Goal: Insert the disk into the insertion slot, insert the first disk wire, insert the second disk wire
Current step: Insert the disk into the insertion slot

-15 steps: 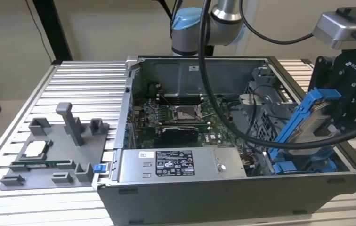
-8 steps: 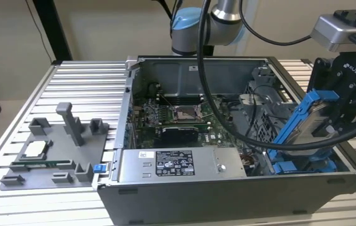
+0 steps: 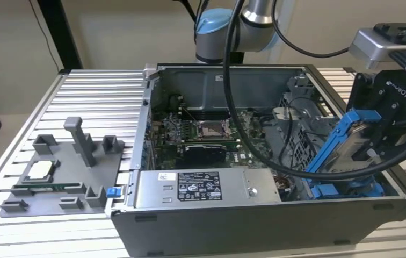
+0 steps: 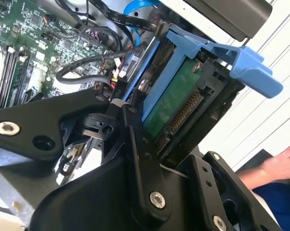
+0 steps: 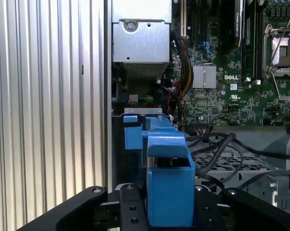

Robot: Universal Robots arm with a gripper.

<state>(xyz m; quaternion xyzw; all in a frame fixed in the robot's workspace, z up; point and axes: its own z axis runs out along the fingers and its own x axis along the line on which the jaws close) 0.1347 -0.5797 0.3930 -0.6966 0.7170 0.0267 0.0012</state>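
My gripper (image 3: pixel 366 144) is shut on the disk (image 3: pixel 353 141), which sits in a bright blue carrier (image 3: pixel 332 148). The disk hangs tilted above the open computer case's corner at the exterior view's right. Just below it lies the insertion slot (image 3: pixel 348 190) with its blue rails. In the second wrist view the disk's green circuit board (image 4: pixel 176 98) and connector edge show between my black fingers (image 4: pixel 138 144). The first wrist view looks down along the carrier (image 5: pixel 168 185) to the slot's blue rail (image 5: pixel 132 134). Loose black wires (image 4: pixel 82 72) (image 5: pixel 217 144) lie beside the slot.
A dark grey perforated cage (image 3: pixel 297 137) stands next to the slot. The motherboard (image 3: pixel 203 134) and silver power supply (image 3: pixel 203 186) fill the rest of the case. A grey fixture plate (image 3: pixel 59 174) rests on the ribbed table. A person's hand (image 4: pixel 280 163) is nearby.
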